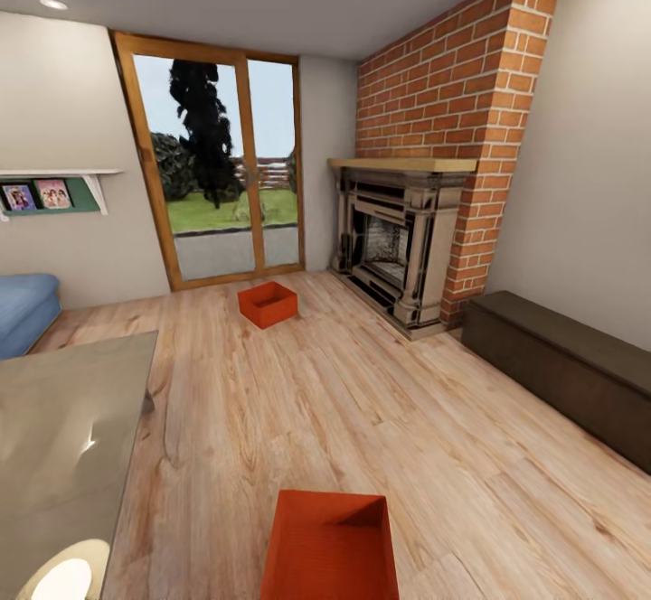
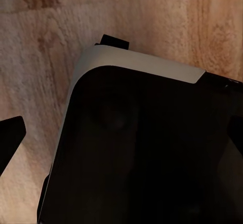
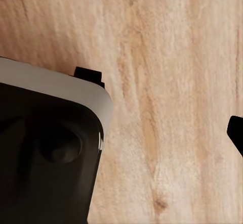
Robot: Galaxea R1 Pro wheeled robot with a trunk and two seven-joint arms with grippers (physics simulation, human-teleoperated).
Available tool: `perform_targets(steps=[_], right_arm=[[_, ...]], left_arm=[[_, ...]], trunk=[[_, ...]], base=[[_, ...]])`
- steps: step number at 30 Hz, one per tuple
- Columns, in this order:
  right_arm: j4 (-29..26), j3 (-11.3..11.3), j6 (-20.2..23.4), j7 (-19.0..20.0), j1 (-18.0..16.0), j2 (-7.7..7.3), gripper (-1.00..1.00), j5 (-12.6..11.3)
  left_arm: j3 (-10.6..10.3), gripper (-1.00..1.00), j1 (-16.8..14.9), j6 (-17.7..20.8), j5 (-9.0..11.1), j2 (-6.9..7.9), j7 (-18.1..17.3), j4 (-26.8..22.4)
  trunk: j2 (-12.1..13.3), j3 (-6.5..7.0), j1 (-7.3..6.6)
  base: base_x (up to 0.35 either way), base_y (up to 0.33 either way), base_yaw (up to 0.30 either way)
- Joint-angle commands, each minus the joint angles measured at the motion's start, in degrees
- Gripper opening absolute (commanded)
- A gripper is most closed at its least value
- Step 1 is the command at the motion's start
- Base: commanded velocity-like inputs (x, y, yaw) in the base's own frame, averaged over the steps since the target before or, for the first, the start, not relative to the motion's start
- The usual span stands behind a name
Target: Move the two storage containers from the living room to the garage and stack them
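Two red-orange storage containers stand on the light wood floor of the living room in the head view. One container point(image 1: 268, 303) sits far off, in front of the glass patio door. The other container point(image 1: 333, 546) is close, at the picture's lower edge, and its open top shows. In the left wrist view my left gripper point(image 2: 121, 138) hangs over the floor and my own dark base; its fingertips point(image 2: 11, 137) are spread to the picture's edges with nothing between them. One dark fingertip point(image 3: 236, 131) of my right gripper point(image 3: 121, 133) shows at the edge, just as wide, above bare planks.
A glass table point(image 1: 63, 437) lies at the left, with a blue sofa point(image 1: 25, 309) behind it. The brick fireplace point(image 1: 402, 248) and a dark low bench point(image 1: 561, 360) line the right wall. Open wood floor runs between the two containers.
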Motion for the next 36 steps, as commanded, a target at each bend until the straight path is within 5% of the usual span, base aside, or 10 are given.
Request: perform_targets(steps=[1,14,36], right_arm=[[0.09,0.40,-0.26,-0.08,-0.04,0.01,1.00,-0.71],[0.09,0.08,-0.24,-0.18,-0.04,0.01,1.00,-0.99],[0.09,0.26,-0.26,0.01,-0.04,-0.02,1.00,-0.79]], left_arm=[[0.01,1.00,-0.01,0.07,0.32,0.00,0.07,-0.06],[0.01,1.00,-0.01,0.07,0.32,0.00,0.08,-0.06],[0.01,1.00,-0.01,0.07,0.32,0.03,0.05,-0.01]], trunk=[[-0.03,-0.07,0.00],[-0.03,-0.10,0.00],[-0.03,-1.59,0.00]], base=[[0.000,0.000,-0.005],[0.000,0.000,-0.174],[0.000,0.000,-0.006]])
